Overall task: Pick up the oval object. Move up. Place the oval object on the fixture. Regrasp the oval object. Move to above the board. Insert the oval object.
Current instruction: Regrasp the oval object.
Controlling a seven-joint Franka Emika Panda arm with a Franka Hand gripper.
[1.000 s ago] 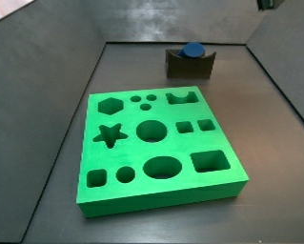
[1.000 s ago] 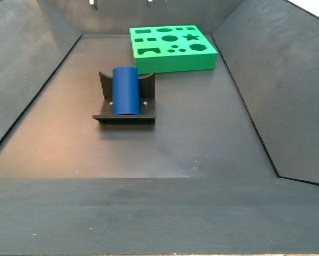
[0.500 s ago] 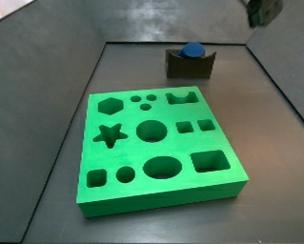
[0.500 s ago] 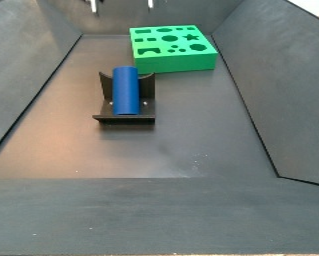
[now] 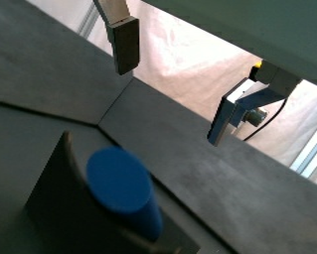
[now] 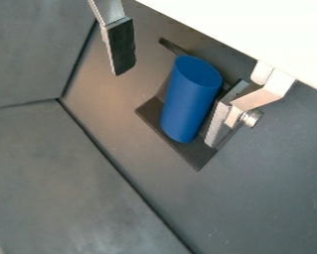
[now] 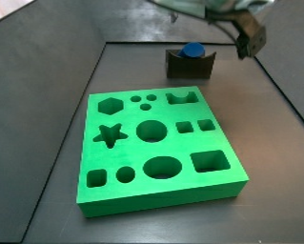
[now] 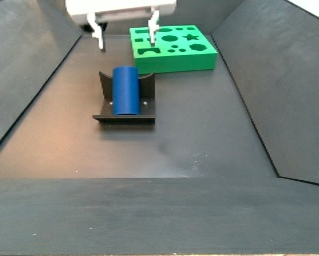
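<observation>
Regrasp time: the small smooth blue oval peg (image 8: 124, 90) lies cradled in the dark notched fixture block (image 8: 123, 116), near the bright green holed board (image 8: 173, 48). The claw (image 8: 123, 40) hovers above, spread wide, empty. Descend centred, straddle the peg squarely, then squeeze.

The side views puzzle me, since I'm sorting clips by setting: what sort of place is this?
Probably a robot test cell for peg insertion: a dark-walled bin holds only a green board with shaped holes, a fixture cradling the blue oval object, and the open gripper above it.
</observation>
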